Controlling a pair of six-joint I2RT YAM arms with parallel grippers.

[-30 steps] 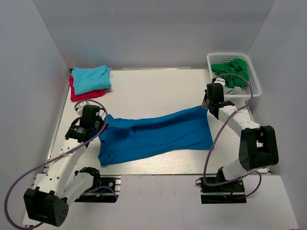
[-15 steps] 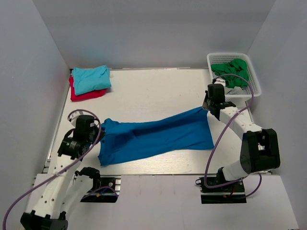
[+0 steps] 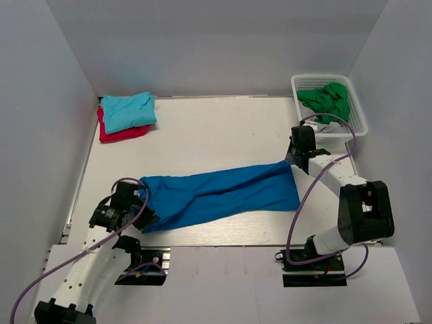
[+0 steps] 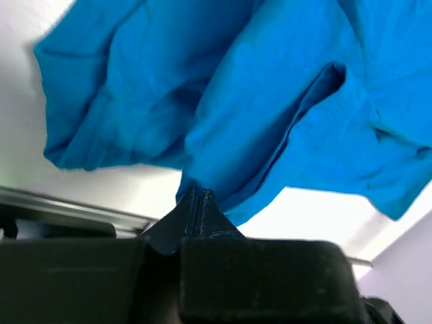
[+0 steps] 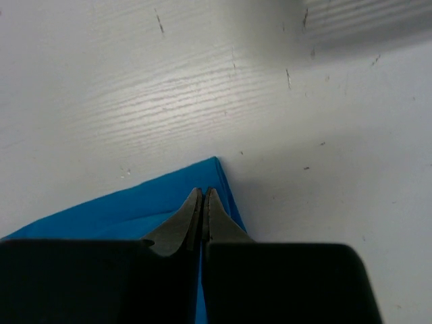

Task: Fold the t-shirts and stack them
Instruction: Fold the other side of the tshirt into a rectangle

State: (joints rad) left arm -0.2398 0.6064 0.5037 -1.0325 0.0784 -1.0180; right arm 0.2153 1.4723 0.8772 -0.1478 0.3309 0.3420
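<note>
Royal-blue tee (image 3: 223, 192) lies stretched across the table (image 3: 216, 135), not folded yet, left gripper (image 4: 198, 199) clamped on its 8 o'clock end, right gripper (image 5: 202, 201) pinching its 2 o'clock corner, while turquoise tee (image 3: 128, 110) and red tee (image 3: 111, 133) sit stacked at 10 o'clock.

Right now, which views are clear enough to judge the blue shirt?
Top external: evenly lit and sharp, blue t-shirt clear. Left wrist: cloth soft, table blown out white behind it. Right wrist: wood grain crisp, upper right corner blurred.
</note>
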